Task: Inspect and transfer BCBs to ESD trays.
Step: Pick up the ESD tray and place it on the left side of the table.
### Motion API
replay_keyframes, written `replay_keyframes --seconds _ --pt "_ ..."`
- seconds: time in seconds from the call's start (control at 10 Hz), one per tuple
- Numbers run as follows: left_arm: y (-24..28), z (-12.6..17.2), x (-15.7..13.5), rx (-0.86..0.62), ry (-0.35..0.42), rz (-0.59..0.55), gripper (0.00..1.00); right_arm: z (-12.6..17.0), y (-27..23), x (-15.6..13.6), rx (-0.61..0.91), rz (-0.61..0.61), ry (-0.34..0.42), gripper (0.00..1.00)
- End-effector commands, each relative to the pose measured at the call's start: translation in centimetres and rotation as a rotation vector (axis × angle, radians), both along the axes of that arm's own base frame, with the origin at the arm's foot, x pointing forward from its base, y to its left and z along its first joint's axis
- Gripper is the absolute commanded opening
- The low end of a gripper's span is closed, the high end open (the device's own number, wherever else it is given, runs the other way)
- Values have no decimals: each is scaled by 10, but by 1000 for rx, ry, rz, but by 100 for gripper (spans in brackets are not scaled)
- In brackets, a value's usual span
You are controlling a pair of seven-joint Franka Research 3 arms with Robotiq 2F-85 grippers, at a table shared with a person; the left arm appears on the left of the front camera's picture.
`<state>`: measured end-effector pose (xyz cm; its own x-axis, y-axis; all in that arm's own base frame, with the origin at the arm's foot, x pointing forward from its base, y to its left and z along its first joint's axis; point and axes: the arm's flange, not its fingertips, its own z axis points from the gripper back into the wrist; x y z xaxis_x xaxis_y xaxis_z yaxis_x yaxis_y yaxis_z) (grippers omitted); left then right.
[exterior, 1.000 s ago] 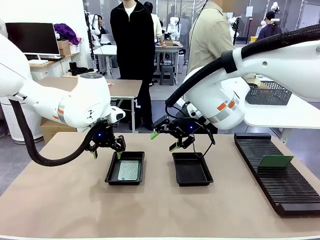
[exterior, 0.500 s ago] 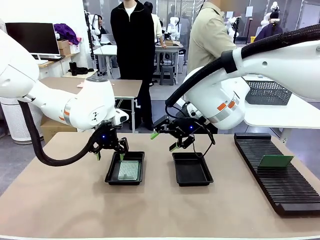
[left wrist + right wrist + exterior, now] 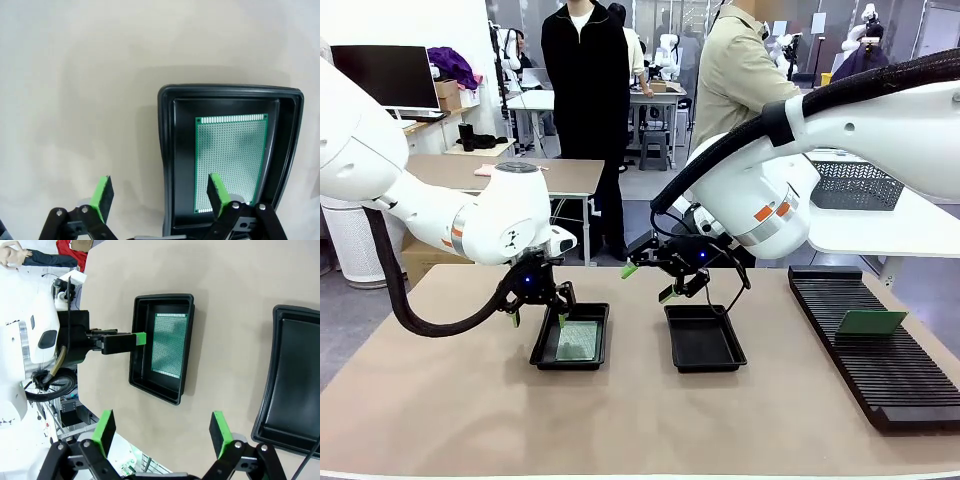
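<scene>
Left tool [image 3: 535, 308] hangs wide open and empty over the edge of the tray [image 3: 539, 350] holding a green board [image 3: 577, 340]. Right tool [image 3: 648, 282] is wide open too, nothing in it, near the other tray [image 3: 705, 342].

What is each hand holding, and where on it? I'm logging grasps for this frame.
Nothing is held. Both the left hand and right hand are open; the board lies flat in the left tray.
</scene>
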<state>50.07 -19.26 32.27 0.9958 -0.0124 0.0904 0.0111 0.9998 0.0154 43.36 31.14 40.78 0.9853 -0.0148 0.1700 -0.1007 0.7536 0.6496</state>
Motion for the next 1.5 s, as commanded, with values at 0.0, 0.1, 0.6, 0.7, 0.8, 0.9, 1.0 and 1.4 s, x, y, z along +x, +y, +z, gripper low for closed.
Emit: replay_keyframes --seconds 0.0,0.1,0.6,0.7,0.8,0.9,1.0,1.4 --pt "-4 1 10 15 -20 11 98 1 3 1 -12 -10 12 100" --pt "-3 4 11 18 -25 6 95 1 3 1 -12 -10 12 100" --pt "-2 0 8 12 13 -1 75 1 3 1 -12 -10 12 100" --pt "-1 2 7 8 27 -4 73 1 3 1 -12 -10 12 100" --pt "0 4 6 1 36 -13 73 1 3 1 -12 -10 12 100" --pt "1 6 6 -11 45 -25 73 1 3 1 -12 -10 12 100" --pt "2 5 7 -17 51 -20 73 1 3 1 -12 -10 12 100" --pt "6 6 7 -28 104 -32 66 1 3 1 -12 -10 12 100"
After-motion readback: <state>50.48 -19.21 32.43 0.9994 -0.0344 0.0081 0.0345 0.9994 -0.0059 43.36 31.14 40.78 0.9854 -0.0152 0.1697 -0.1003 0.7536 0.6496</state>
